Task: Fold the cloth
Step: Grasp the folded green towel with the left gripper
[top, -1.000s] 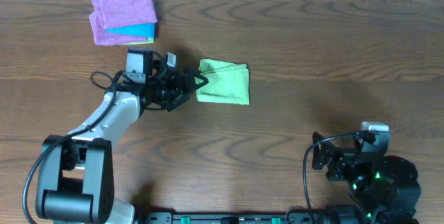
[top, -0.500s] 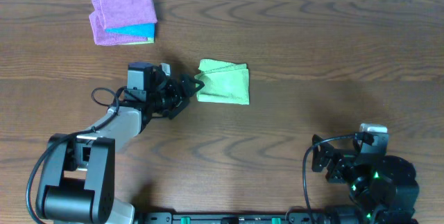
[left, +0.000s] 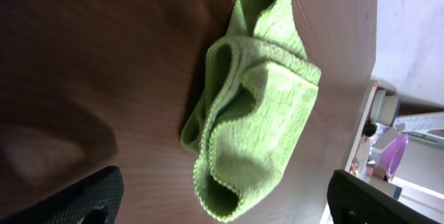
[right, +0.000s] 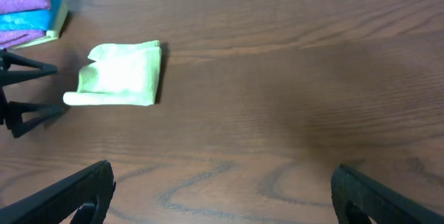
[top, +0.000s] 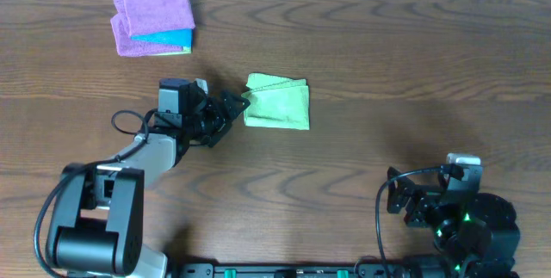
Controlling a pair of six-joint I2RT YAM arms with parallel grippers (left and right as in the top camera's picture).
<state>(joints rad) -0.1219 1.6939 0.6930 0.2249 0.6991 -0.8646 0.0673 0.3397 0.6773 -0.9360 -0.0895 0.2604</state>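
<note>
The cloth is a lime-green terry square, lying folded into a small rectangle on the brown wooden table. In the left wrist view the cloth shows looped, stacked layers at its near end. My left gripper is just left of it, pointing at it, open and holding nothing. Its near end lies between the wide-apart fingers without touching them. My right gripper is open over bare wood at the front right, far from the cloth.
A purple cloth lies on a bright blue cloth at the table's back left. The right arm's base sits at the front right edge. The left arm's base is at the front left.
My left gripper has come down a little, still at the cloth's left edge. The cloth has not moved, and the right arm barely has.
</note>
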